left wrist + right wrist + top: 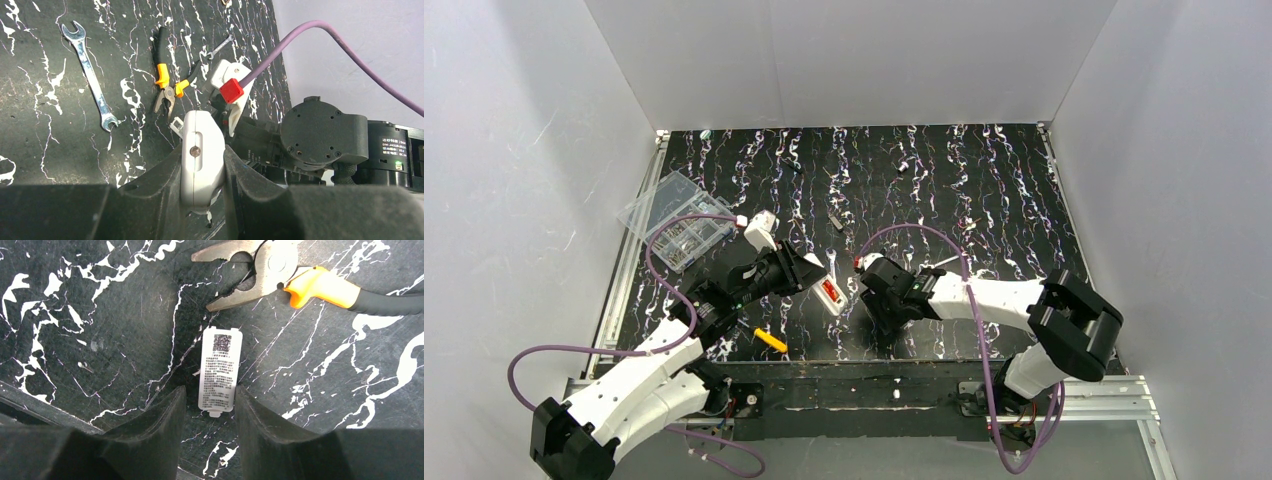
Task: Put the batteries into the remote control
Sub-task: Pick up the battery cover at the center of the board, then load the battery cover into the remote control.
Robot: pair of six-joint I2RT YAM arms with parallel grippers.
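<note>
Black fingers point(160, 430) of the right end effector point(210, 394) are seen standing apart, straddling the near end of a white labelled battery cover point(219, 371) that lies flat on the worktop point(100, 315). A gap is visible on one side, so no grip is judged to be made yet. Orange-handled pliers point(280, 265) lie just beyond the cover, on the far side.

The remote control point(202, 130) is clamped by its long narrow sides in the left end effector point(201, 152) and is held off the worktop near the middle of the near edge, just left of the right end effector. A red-orange patch in its open recess is taken to be the batteries point(829, 291), apparently already seated.

The remote is judged to be light, stiff and smooth-sided, so a firm side grip is suited to it. The batteries are small and round and could roll or drop out if the recess is tipped. The cover is thin, light and probably slightly flexible. Lying flat, it offers little edge, so it is best taken across its long edges, and it could slide or skate away under closing fingers.
</note>
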